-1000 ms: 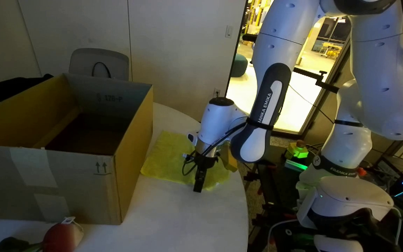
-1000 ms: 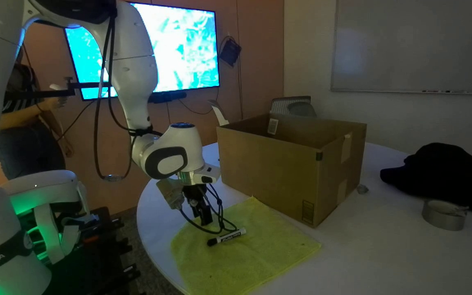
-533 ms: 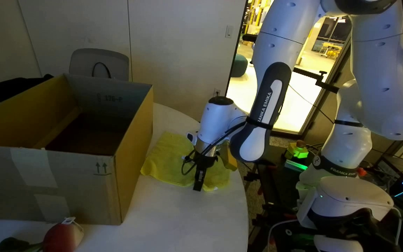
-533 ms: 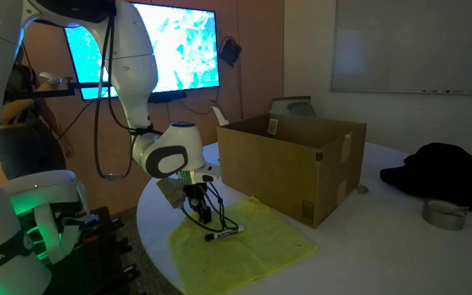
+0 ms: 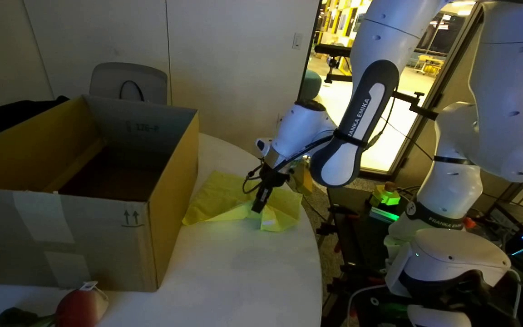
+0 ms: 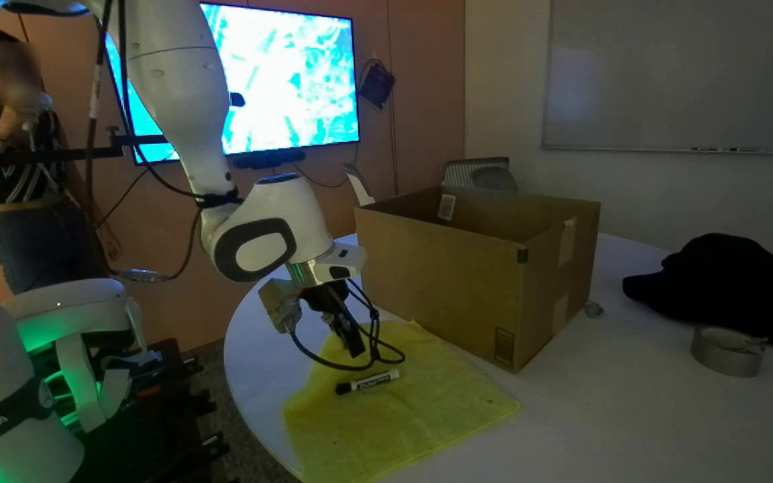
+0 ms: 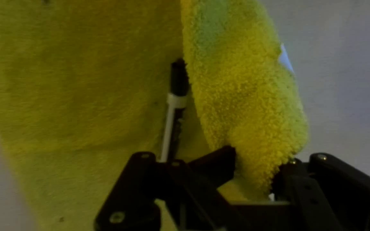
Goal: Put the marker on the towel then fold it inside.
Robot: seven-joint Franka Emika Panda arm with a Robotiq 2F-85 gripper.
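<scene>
The yellow-green towel lies spread on the table, one edge lifted and turned over in the wrist view. My gripper is shut on that raised edge, with cloth bunched between its fingers; the far fingertip is partly covered by the cloth. On the flat part of the towel rests the marker, black-capped with a white body, just beside the lifted flap. In an exterior view the marker lies below and in front of the gripper. From the opposite side, the gripper pulls the towel into a peak and the marker is hidden.
A large open cardboard box stands close beside the towel. A red object lies by its corner. A tape roll and a black cloth item sit farther along the white table. The table's rounded edge runs near the towel.
The fingers have closed on the towel's edge. The gripper has since risen, tilted and moved inward over the towel, lifting that edge off the table. The marker has shifted only slightly.
</scene>
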